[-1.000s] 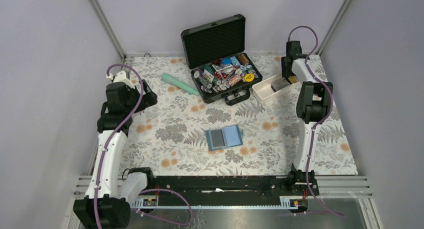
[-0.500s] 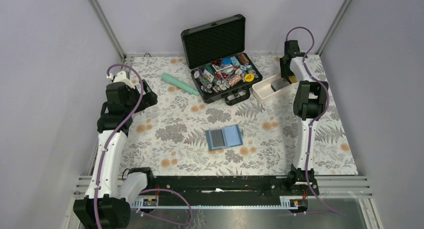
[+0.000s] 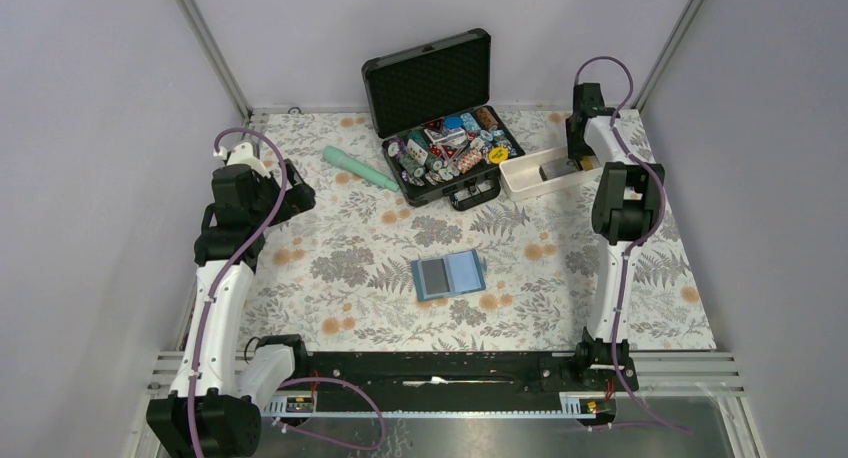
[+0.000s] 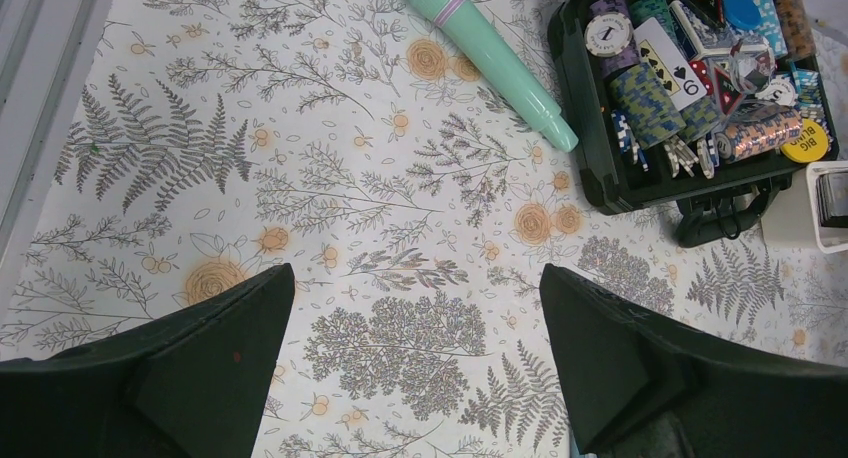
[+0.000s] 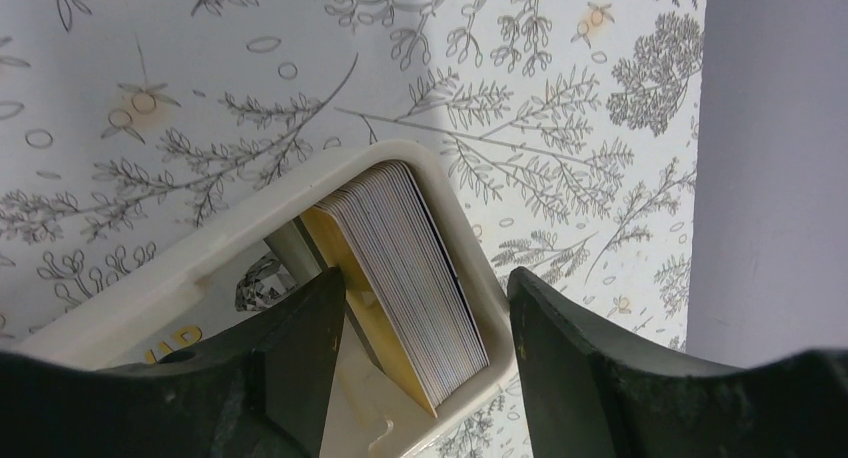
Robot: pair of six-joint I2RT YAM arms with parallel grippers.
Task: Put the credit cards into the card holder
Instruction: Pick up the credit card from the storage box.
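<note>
A stack of thin cards [image 5: 400, 238] is stood on edge in the rounded end of a white plastic tray [image 5: 180, 288], straddled by the right gripper [image 5: 425, 288]; whether it is clamped cannot be told. The left gripper [image 4: 415, 308] is spread wide. The teal holder [image 3: 448, 275] is laid open, mid-frame.

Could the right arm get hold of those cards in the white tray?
Probably yes: its open tool straddles the cards at the end of the tray, with nothing over them. The end wall may get caught between the fingers too.
</note>
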